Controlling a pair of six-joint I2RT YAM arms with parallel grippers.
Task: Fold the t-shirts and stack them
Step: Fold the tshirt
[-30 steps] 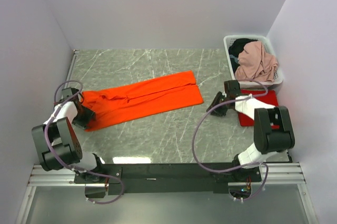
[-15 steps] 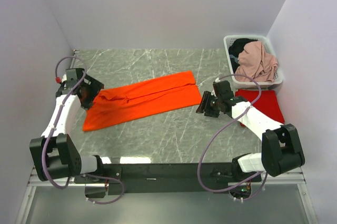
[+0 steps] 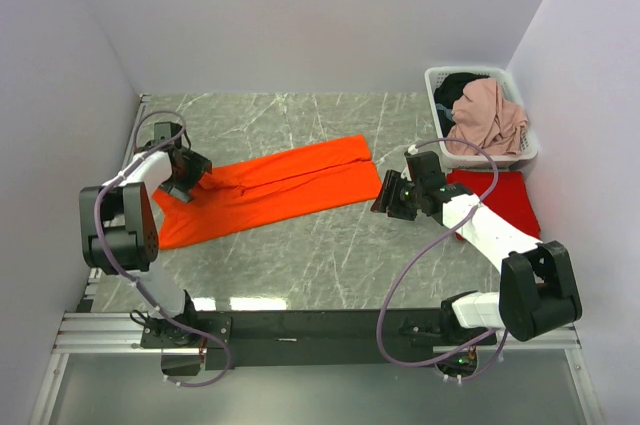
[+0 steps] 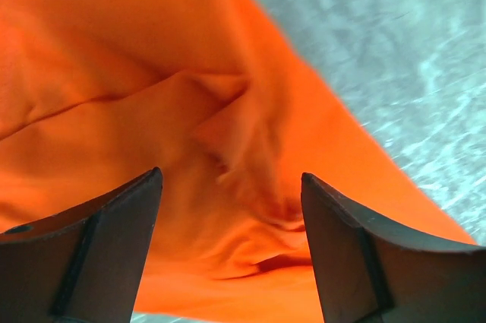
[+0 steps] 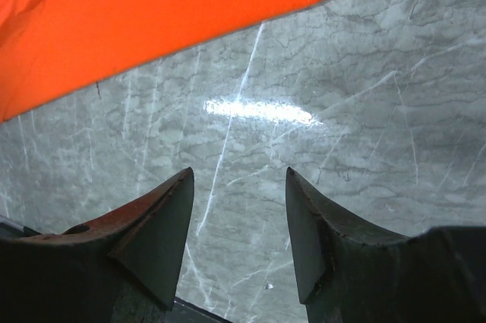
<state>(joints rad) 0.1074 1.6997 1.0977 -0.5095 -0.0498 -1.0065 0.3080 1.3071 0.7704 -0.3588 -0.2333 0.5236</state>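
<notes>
**Orange shirt [image 3: 270,190] folded to a long band: the cross fold comes next**

Nearest to me, my right gripper [image 5: 239,175] hangs over the bare table [image 3: 300,265] with its fingers spread. It holds nothing, and the shirt's right corner lies just past the fingertips. My left gripper [image 4: 229,178] is at the other end of the band, also spread, with rumpled orange cloth lying between and under its fingers. It has no pinch on the cloth. I think the tips are just clear of it, though the wrist view is too close for me to be sure.

The orange shirt lies slantwise across the middle of the table, already doubled along its length. I judge the lengthwise fold done and the crosswise one not yet begun. The next move calls for each gripper to drop onto its own end and close on every layer there. The right one must first shift onto the corner. One end then has to be carried over to meet the other without dragging the band askew.

Farther right, the red shirt [image 3: 500,200] lies folded flat, well apart from the orange one, and I take it for the base of the stack. Beyond it stands a basket [image 3: 432,95] of other clothes
</notes>
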